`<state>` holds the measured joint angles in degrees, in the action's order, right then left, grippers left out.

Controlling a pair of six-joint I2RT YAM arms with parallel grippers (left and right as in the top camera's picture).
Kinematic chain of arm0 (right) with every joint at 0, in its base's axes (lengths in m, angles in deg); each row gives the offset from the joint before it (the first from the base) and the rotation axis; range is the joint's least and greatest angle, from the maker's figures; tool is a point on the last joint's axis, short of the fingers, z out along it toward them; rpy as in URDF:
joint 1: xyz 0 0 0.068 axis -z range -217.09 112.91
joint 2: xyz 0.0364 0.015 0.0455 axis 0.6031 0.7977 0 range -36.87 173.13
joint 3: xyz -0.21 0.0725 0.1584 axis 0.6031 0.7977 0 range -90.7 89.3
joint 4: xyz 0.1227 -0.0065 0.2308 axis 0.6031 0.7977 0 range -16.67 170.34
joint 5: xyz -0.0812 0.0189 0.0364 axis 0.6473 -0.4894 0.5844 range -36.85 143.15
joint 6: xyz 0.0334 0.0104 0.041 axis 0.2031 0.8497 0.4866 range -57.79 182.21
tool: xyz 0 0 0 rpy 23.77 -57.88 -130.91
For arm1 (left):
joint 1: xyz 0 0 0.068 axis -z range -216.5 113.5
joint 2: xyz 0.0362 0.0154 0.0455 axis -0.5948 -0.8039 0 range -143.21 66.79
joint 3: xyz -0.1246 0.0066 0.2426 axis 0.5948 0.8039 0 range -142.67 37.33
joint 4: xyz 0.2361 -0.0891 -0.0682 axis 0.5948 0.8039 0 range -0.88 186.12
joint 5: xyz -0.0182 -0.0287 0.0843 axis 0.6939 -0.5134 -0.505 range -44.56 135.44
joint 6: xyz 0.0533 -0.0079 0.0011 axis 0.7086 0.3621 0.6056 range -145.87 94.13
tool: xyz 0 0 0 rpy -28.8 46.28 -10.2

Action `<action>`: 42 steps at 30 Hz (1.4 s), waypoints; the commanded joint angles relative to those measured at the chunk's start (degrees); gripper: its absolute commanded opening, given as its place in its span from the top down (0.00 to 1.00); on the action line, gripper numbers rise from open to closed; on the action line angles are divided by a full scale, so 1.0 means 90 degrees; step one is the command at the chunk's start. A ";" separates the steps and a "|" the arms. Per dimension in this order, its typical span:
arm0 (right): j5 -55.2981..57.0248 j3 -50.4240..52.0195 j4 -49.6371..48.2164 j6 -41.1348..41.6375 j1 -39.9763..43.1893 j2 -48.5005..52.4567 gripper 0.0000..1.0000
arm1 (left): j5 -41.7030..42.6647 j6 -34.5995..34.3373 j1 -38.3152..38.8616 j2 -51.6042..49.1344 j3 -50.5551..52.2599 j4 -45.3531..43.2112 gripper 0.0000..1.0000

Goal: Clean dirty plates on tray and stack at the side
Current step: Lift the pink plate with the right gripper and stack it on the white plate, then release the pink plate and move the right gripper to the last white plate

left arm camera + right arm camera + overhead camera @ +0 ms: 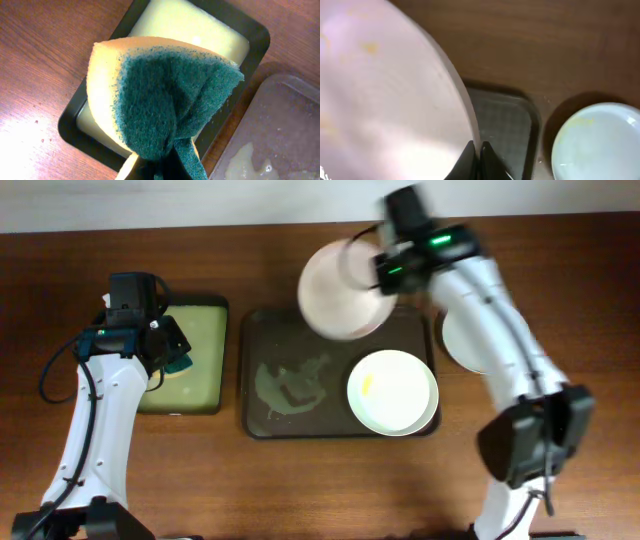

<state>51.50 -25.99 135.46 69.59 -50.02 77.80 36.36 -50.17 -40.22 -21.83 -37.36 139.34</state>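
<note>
The dark tray (262, 330) lies mid-table with pale smears of liquid on its floor. One white plate (392, 391) with a small yellow smear sits in its right part. My right gripper (383, 272) is shut on the rim of a second plate (338, 290) and holds it tilted above the tray's back edge; in the right wrist view the plate (385, 100) fills the left, pinched at the jaws (477, 150). A third plate (458, 340) lies on the table right of the tray, partly hidden by the right arm. My left gripper (172, 362) is shut on a yellow-green sponge (160, 95).
A smaller black tray with a yellow-green lining (205, 355) stands left of the dark tray, under the sponge. It also shows in the left wrist view (200, 35). The table's back edge meets a pale wall.
</note>
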 commanded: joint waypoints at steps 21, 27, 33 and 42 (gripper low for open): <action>-0.1430 0.3041 -0.0933 0.0240 0.4481 0.0051 0.95 | 0.0039 -0.0010 -0.0022 0.0022 -0.0002 -0.0024 1.00; -0.1591 0.3041 -0.0879 0.0238 0.4471 0.0051 0.27 | 0.0039 -0.0010 -0.0022 0.0022 -0.0002 -0.0024 1.00; -0.3597 0.3041 -0.0423 -0.1219 0.3519 0.0051 0.28 | 0.0039 -0.0010 -0.0022 0.0022 -0.0002 -0.0027 1.00; -0.1302 0.3393 -0.0087 -0.1787 0.0959 0.0051 0.36 | 0.0039 -0.0010 -0.0022 0.0022 -0.0002 -0.0027 1.00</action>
<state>32.57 1.84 135.22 52.78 -38.44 78.20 36.49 -50.17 -40.22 -21.83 -37.36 139.27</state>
